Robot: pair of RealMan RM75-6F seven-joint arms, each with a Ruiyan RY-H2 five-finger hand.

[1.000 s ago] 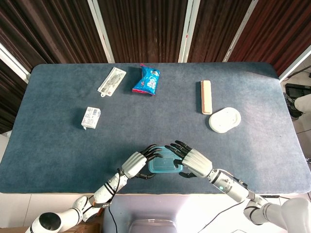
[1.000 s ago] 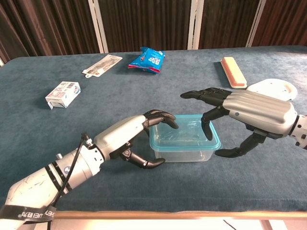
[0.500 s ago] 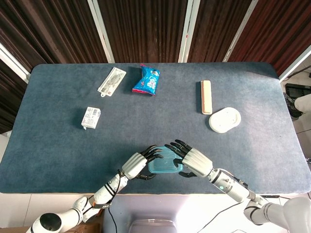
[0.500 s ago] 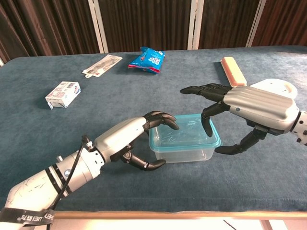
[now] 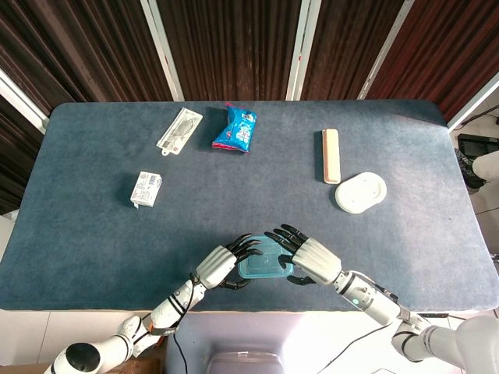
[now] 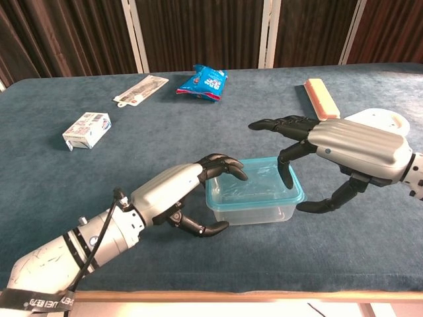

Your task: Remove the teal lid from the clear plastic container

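**Lid still seated, both hands nearly still**

Near the worktop's front edge, the clear plastic container (image 6: 254,210) sat with its teal lid (image 6: 254,188) still on, so removal had not begun. The left hand (image 6: 173,191) bracketed the container's left end, fingers curled over the lid rim and thumb low at the wall, seemingly steadying it. The right hand (image 6: 344,155) hovered spread, one fingertip near the lid's right edge, gripping nothing. Since the earlier frames, little changed: the right hand rose slightly.
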